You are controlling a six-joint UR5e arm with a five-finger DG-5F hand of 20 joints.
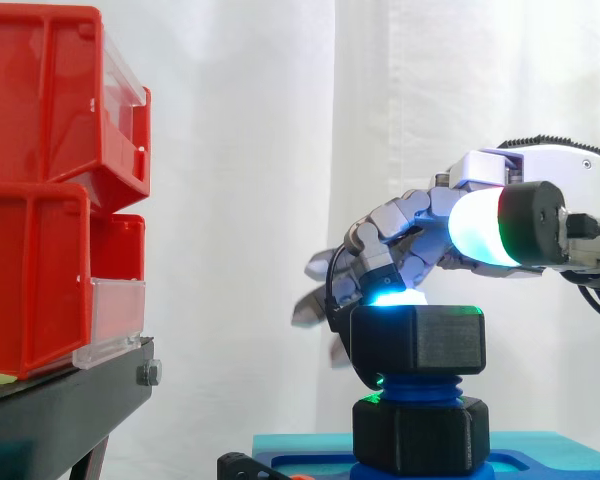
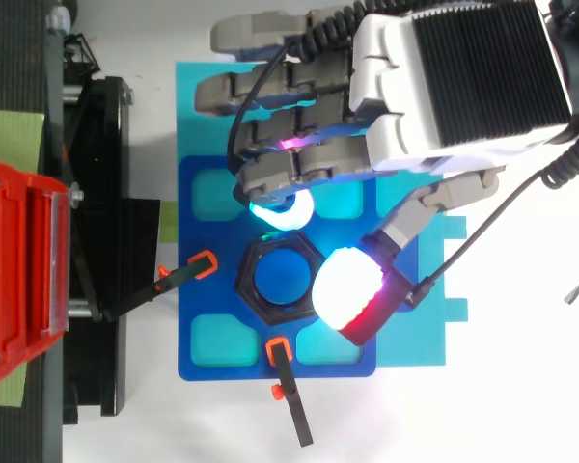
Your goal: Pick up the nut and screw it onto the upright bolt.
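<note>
1. Currently the nut (image 1: 418, 340) sits directly under the hand (image 1: 540, 170), which reaches in from the side view's right and arches over it.
2. Grip state: cannot tell whether the hand is clamped on the nut or just resting over it. Contact on the far side is hidden behind the nut.
3. From the top, the hand (image 2: 454, 87) covers the nut's far-right side, and the rest of the ring (image 2: 249, 282) is in the clear.
4. The nut is on the bolt (image 1: 420, 385), not loose on the plate. Blue threads show below it, between the nut and a lower black hex collar (image 1: 420, 435).
5. Nut look: a chunky black hexagon with matte, flat sides and a round bore. The top view shows the bore filled by the blue bolt end (image 2: 280, 278).
6. Orientation: the nut lies flat and level, with its bore axis vertical and in line with the bolt. In the top view, two corners point to the left and right.
7. The bolt stands upright on a blue fixture plate (image 2: 203, 174).
8. Red bins (image 1: 40, 200) stand well apart, at the side view's left.
</note>
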